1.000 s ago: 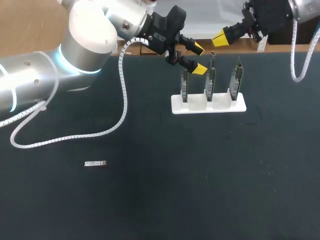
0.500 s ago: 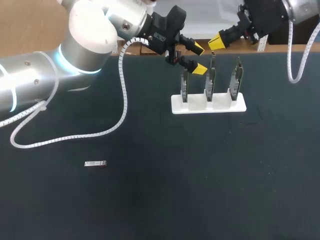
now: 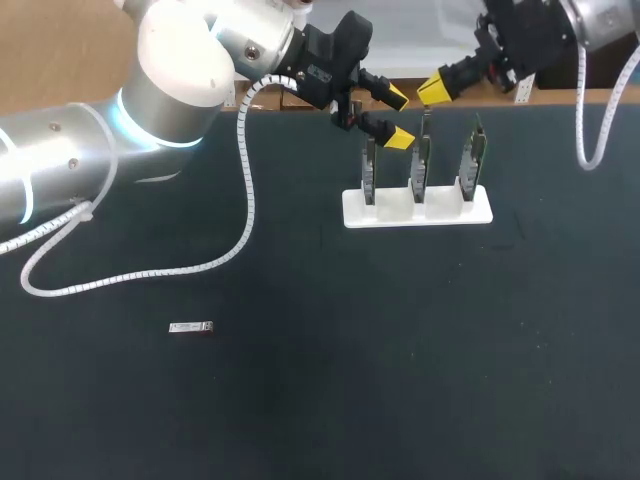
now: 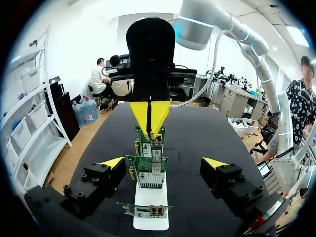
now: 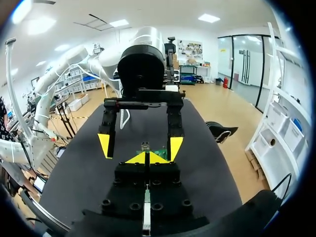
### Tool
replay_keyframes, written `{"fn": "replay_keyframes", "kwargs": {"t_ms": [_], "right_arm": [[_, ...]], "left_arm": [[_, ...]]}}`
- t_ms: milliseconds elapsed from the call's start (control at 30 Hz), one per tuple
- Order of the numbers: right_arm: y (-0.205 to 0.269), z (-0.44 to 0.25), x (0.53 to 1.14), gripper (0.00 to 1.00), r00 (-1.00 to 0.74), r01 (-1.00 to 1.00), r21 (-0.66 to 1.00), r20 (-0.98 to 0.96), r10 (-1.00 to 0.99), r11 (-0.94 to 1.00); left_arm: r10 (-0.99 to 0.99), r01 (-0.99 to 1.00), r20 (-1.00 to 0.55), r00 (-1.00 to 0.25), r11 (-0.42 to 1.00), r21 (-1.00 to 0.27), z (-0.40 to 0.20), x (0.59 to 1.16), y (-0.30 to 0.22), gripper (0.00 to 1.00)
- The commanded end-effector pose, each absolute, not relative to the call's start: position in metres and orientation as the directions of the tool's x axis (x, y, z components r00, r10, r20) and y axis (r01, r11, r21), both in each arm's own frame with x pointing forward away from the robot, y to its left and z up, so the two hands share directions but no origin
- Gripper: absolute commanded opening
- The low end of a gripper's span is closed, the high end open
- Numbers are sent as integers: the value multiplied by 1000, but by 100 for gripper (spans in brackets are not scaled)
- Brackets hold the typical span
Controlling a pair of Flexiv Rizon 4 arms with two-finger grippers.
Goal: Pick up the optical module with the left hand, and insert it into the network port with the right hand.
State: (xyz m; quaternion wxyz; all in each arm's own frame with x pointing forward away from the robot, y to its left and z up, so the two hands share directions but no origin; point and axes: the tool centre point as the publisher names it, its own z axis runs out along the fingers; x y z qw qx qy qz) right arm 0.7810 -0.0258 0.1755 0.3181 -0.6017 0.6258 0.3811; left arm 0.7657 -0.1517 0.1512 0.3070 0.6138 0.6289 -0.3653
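Note:
The optical module (image 3: pixel 190 327), a small silver bar, lies alone on the black table (image 3: pixel 320 380) at the front left, far from both grippers and hidden from both wrist views. My left gripper (image 3: pixel 398 117) hangs open at the back, just above the leftmost of three upright green network cards (image 3: pixel 419 165) in a white stand (image 3: pixel 417 208). In the left wrist view the cards (image 4: pixel 149 168) sit between and under its spread fingers (image 4: pixel 112 162). My right gripper (image 3: pixel 433 88) is shut and empty, above and behind the middle card, facing the left gripper (image 5: pixel 139 145).
The white stand (image 4: pixel 150 210) and its cards are the only obstacle, at the back middle. A white cable (image 3: pixel 240 215) loops from my left arm onto the table at the left.
My right gripper has shifted a little to the left, toward the cards. The left arm and the module have not moved.

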Motion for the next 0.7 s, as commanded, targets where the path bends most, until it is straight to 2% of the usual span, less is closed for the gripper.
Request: {"fn": "replay_keyframes", "kwargs": {"t_ms": [33, 700], "right_arm": [[-26, 171, 781, 0, -82, -995, 102, -853, -515, -9], [-30, 151, 778, 0, -132, -988, 152, -830, -541, 8]], "left_arm": [[548, 997, -835, -57, -18, -80, 151, 765, -151, 100], [548, 997, -835, -57, -18, -80, 151, 765, -151, 100]]}}
